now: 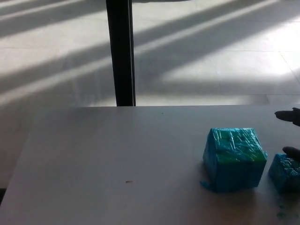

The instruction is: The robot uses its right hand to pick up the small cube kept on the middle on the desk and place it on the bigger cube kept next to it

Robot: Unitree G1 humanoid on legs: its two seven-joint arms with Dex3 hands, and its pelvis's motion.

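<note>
From the head view, the small cube [286,172] is sitting at the right edge of the picture, just to the right of the bigger cube [233,159] and apart from it by a narrow strip of bench [108,159]; part of it is being cut off by the frame. It is showing as a teal-blue block with a rough, crumpled, wrapped-looking skin and a pitted top face. The bigger cube, taken here as the landmark, is standing upright on the bench, wrapped in glossy, wrinkled blue-green film that is catching light on its top, with a small loose flap of wrap lying at its lower left corner. To the right of the bigger cube, the right hand [291,133] is entering from the picture's edge: one black fingertip [285,115] is hanging above and to the right of the bigger cube, and another dark tip is sitting right at the upper edge of the small cube; whether it is touching is unclear. So little of the hand is showing that its grip cannot be told. The left hand is not showing. A few tiny blue crumbs [280,214] are lying below the small cube. Behind the bigger cube, beyond the smooth, matte, pale bench, a black vertical post [121,52] is rising from a tiled floor [211,56] striped with sunlight and shadow.
</note>
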